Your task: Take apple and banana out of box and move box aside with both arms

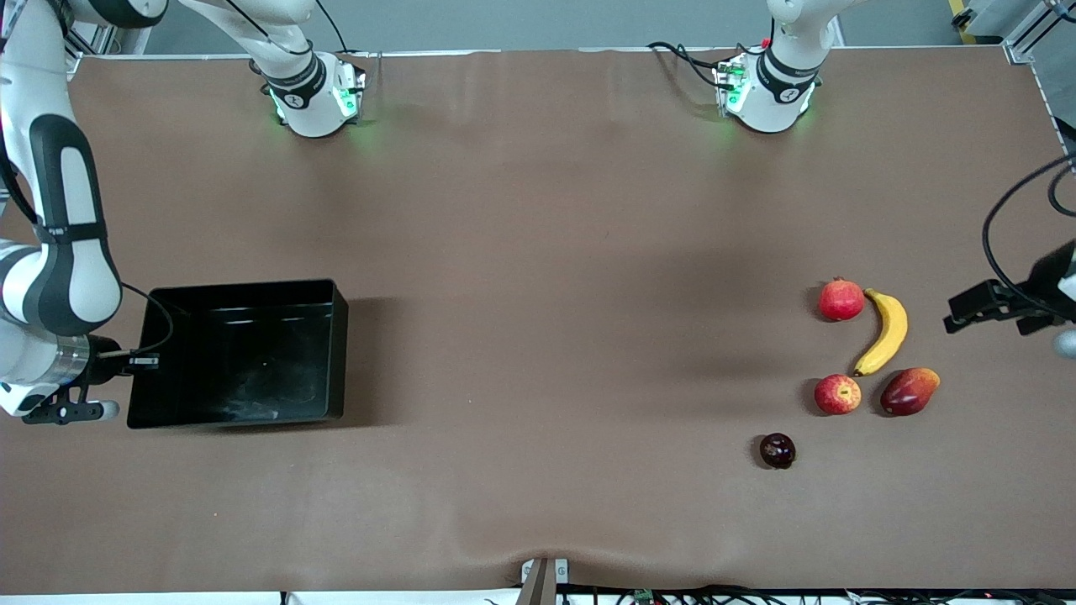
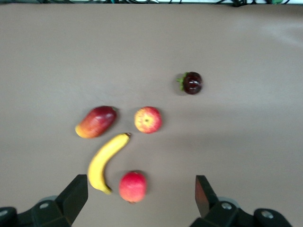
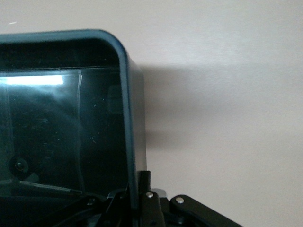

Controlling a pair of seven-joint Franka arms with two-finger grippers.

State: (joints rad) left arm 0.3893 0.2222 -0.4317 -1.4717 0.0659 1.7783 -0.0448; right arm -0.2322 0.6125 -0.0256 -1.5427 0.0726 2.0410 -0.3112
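Fruits lie toward the left arm's end of the table: a curved yellow banana (image 1: pixel 885 330) beside a pomegranate (image 1: pixel 841 300), and a red-yellow apple (image 1: pixel 837 394) between a mango (image 1: pixel 909 391) and a mangosteen (image 1: pixel 777 450). Left gripper (image 2: pixel 142 198) hovers spread. Right gripper (image 3: pixel 137 196) pinches the glossy black box (image 1: pixel 244 353) at its wall.

Wide brown table (image 1: pixel 538 277), grey floor

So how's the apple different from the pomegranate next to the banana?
The apple is red with yellow patches; the pomegranate is plain red with a small crown. The apple lies nearer the front camera, by the banana's lower tip; the pomegranate sits by its upper end. Both are small, round, and untouched.
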